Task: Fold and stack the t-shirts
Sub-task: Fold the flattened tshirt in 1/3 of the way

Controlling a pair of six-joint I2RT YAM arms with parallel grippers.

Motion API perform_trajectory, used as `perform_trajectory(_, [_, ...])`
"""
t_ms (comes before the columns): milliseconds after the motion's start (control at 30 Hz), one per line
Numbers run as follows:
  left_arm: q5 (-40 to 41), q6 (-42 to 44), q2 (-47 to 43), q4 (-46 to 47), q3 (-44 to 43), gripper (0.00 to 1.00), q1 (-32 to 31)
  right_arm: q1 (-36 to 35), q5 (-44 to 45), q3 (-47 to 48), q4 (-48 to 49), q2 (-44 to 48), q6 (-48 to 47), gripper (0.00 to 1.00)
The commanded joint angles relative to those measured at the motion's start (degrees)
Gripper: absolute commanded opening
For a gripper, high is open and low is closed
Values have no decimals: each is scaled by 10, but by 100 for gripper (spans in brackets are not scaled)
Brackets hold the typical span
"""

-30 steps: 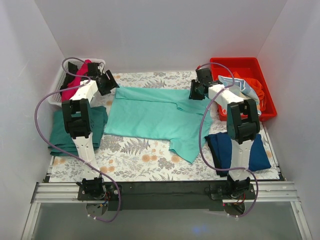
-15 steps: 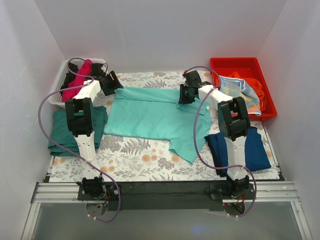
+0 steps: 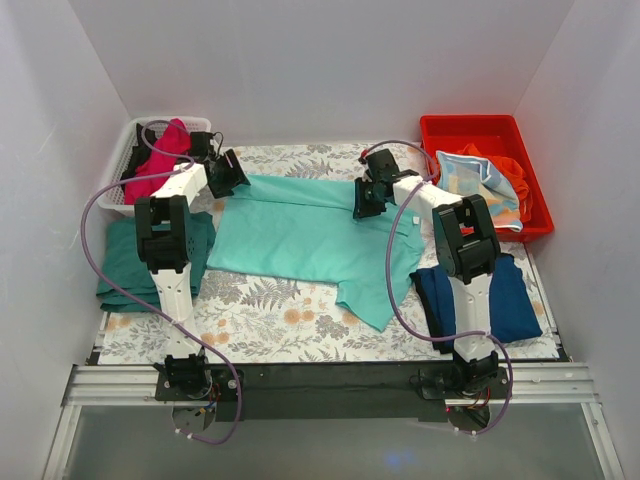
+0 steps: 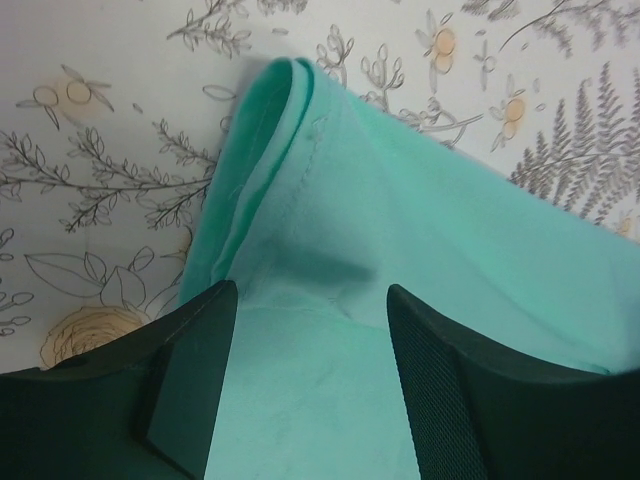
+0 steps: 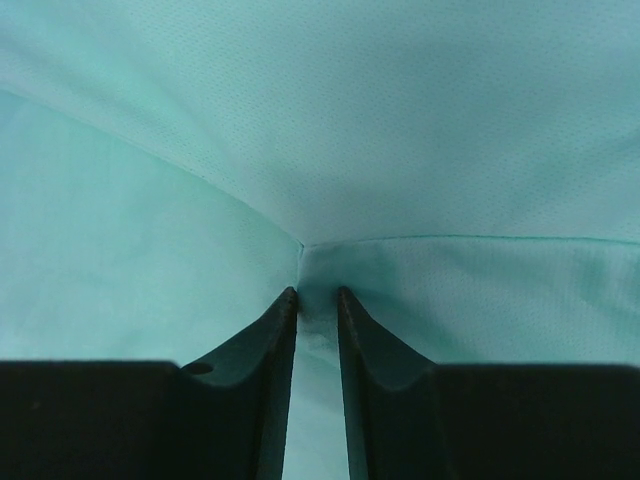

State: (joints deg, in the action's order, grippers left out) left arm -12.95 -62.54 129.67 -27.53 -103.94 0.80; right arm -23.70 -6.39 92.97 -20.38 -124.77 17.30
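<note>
A mint t-shirt (image 3: 290,235) lies spread on the floral table cover, its far side folded inward. My right gripper (image 3: 366,202) is nearly shut at the inner end of this shirt's folded-back sleeve; the right wrist view shows the fingertips (image 5: 285,305) slightly apart at a fold of mint cloth (image 5: 400,150). My left gripper (image 3: 230,174) is open at the shirt's far left corner. In the left wrist view its fingers (image 4: 195,370) straddle flat mint cloth (image 4: 420,220), with the doubled hem ahead. A navy t-shirt (image 3: 515,300) lies folded at the right. Magenta (image 3: 160,155) and black shirts sit in the basket.
A folded dark green shirt (image 3: 120,262) lies at the left edge. A white basket (image 3: 118,172) stands at the back left. A red bin (image 3: 528,170) with orange and light blue cloth stands at the back right. White walls enclose the table.
My right gripper has moved left, while the shirt's far right side has stayed folded. My left gripper has shifted slightly along the far left corner.
</note>
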Motion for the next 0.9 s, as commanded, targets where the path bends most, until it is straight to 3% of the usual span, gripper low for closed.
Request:
perform_trajectory(0, [44,6,-20,-33,29,60,0,-7,-25,-39,-48,19,-17,28])
perform_trajectory(200, [68,9,-23,-35,53,52,0,-8,-21,-47,-50,21,-17,27])
perform_trajectory(367, [119,12,-12,-74,32,23,-19,-8,-14,-46,-57,15,-16,26])
perform_trajectory(600, [220,24,2,-154,13,0,-36,1,12,-55,-64,19,-5,25])
perform_trajectory(867, [317,23,-26,-205,9,0,-52,14,41,-46,-83,21,4,24])
